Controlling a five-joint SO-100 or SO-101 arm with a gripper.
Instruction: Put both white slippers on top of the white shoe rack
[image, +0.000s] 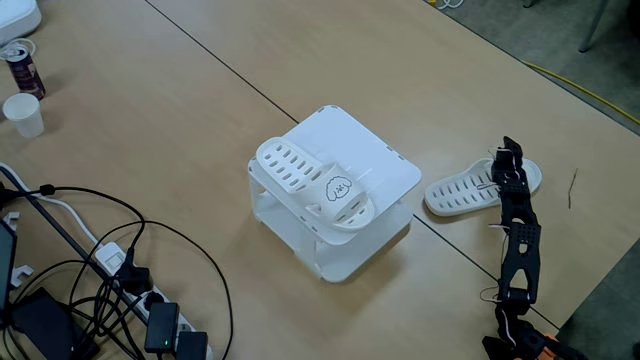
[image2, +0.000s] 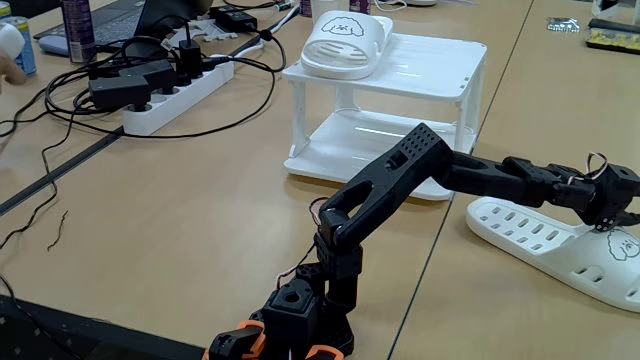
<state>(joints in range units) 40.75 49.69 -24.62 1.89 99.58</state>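
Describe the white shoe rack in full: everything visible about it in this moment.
The white shoe rack is a low two-tier shelf that looks like plastic, with a square flat top, rounded corners and open sides. It stands upright on the wooden table. One white slipper lies on its top along one edge, strap bearing a small dark cartoon mark. The lower shelf looks bare.
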